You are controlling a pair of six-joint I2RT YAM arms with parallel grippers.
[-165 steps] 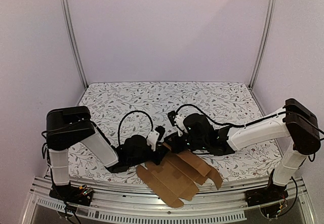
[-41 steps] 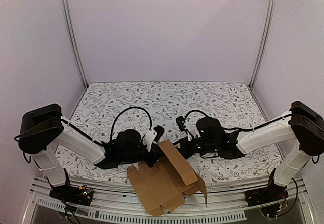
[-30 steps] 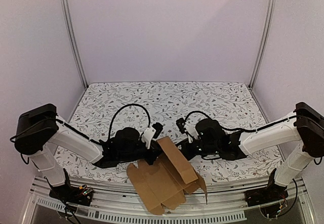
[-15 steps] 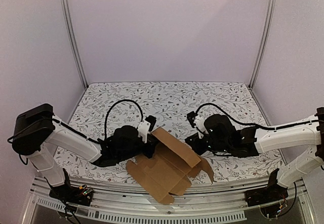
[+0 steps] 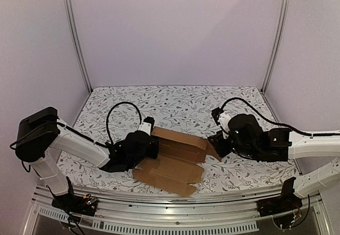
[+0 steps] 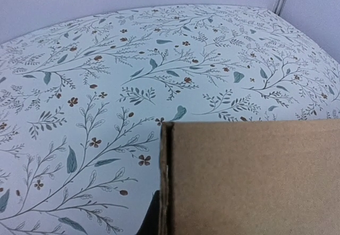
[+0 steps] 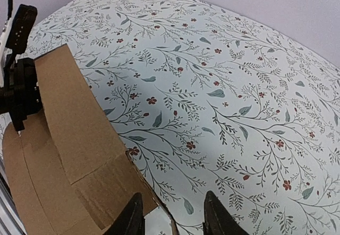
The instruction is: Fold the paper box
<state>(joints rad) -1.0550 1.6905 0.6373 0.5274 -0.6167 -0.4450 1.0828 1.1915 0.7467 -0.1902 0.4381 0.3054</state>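
Box [image 5: 171,166] lies part-folded at the near middle of the table [image 5: 175,99], close to the front edge, with one panel doubled over and a flap [image 5: 212,150] sticking out right.

Left gripper [image 5: 151,146] is closed tight on the box's left edge; the left wrist view shows the doubled cardboard edge right at the camera. Right gripper [image 7: 173,200] is parted and clamps nothing. The flap corner sits just beside its left finger [image 7: 134,214].

Risks:
- One pinch on an edge is the only hold, so the folded panel may spring back flat.
- The sheet may pivot around that pinch, or slide toward the near edge if pushed.
- If the right fingers come in low, they may snag the flap corner and crumple it or bend it off its crease.

Left arm reaches low from the left, forearm nearly flat on the table, wrist pointing right. Right arm stretches low from the right, gripper aimed left at the flap end.
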